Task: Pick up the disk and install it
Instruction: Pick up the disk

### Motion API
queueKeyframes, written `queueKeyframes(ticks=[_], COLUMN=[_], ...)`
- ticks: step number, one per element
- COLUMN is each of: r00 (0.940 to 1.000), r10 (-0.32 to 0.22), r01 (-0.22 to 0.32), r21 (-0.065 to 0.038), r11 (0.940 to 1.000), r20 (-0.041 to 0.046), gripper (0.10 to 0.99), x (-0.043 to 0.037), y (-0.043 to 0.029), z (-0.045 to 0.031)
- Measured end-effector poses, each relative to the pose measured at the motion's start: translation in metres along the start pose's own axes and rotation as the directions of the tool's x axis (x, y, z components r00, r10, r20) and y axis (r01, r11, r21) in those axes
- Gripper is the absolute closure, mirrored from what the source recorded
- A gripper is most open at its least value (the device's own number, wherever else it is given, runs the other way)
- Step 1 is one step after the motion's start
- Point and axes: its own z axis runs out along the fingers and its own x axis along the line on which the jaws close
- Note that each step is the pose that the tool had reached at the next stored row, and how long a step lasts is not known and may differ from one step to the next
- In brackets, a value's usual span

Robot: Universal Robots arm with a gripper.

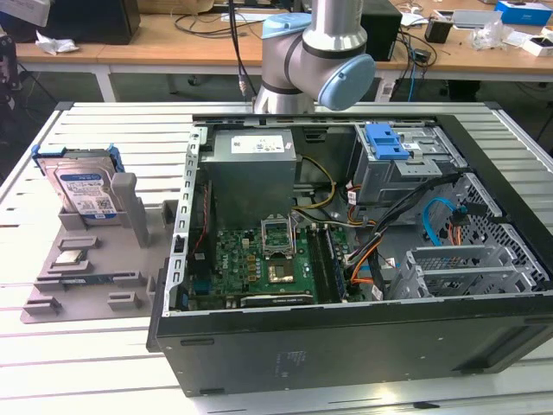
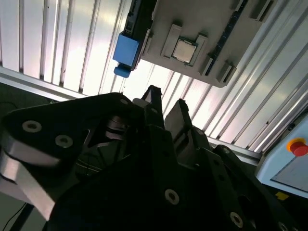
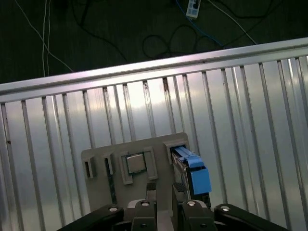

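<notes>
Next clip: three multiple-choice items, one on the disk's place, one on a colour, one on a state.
1. Where is the disk?
A) on the floor
B) upright in the grey holder, at the exterior view's left
C) flat on a chair
2. What colour is the disk's carrier?
A) red
B) green
C) blue
3. How is the computer case?
A) open, motherboard showing
B) shut
C) wrapped in film
Answers: 1 B, it stands in the holder's slot; 2 C, its frame is bright blue; 3 A, the inside lies exposed.
</notes>
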Motion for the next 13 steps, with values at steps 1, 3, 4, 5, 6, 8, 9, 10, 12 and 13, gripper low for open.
queueKeyframes(ticks=[1,3,4,5,6,8,9,10,12,13], r00=[1.0,1.0,1.0,1.0,1.0,1.0,1.0,1.0,1.0,1.0], r10=[0.0,-0.001,-0.001,-0.002,-0.002,-0.003,-0.002,-0.002,-0.003,-0.004], r01=[0.0,0.001,0.001,0.002,0.002,0.003,0.002,0.002,0.003,0.004], r21=[0.0,0.0,0.0,0.0,0.0,0.0,0.0,0.0,0.0,0.0], r11=[1.0,1.0,1.0,1.0,1.0,1.0,1.0,1.0,1.0,1.0], r20=[0.0,0.0,0.0,0.0,-0.0001,-0.0001,0.0,-0.0001,-0.0001,-0.0001], gripper=[0.792,0.671,0.612,0.549,0.549,0.486,0.486,0.486,0.486,0.486], x=[0.0,0.0,0.0,0.0,0.0,0.0,-0.0003,-0.0011,-0.0038,-0.0063], y=[0.0,0.0,0.0,0.0,0.0,0.0,0.0,0.0001,-0.0001,-0.0002], z=[0.0,0.0,0.0,0.0,0.0,0.0,0.0001,0.0001,0.0001,0.0002])
